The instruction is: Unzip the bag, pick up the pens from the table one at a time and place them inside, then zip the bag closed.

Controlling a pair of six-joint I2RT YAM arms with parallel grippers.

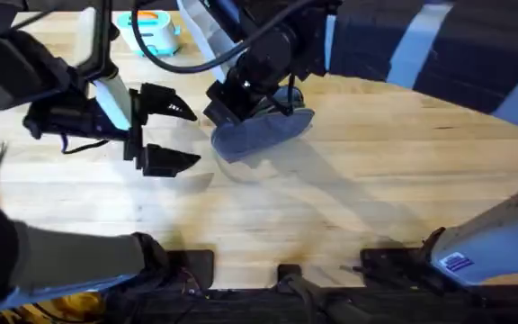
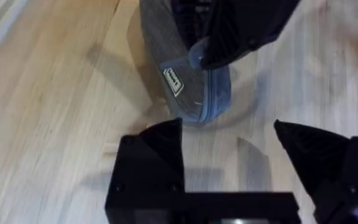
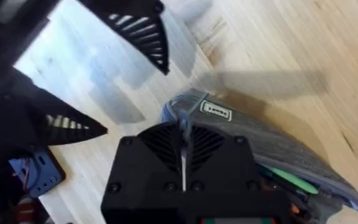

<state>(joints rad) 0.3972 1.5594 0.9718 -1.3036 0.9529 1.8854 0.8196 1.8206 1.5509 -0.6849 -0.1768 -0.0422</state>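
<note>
Two sets of jaws work the bag (image 1: pixel 263 133): right gripper (image 3: pixel 184 163) pinched on its end, left gripper (image 1: pixel 180 135) open beside it. Soft, light denim will likely bunch, so hold near the zip.

bag (image 1: pixel 263 135): matt denim-like cloth | table (image 1: pixel 349 198): smooth pale wood planks | left tool (image 1: pixel 174 135): matt black plastic

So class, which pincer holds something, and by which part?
The right pincer is shut on the bag, near its zip end; the exact part is hidden. The left pincer is open, empty.
</note>
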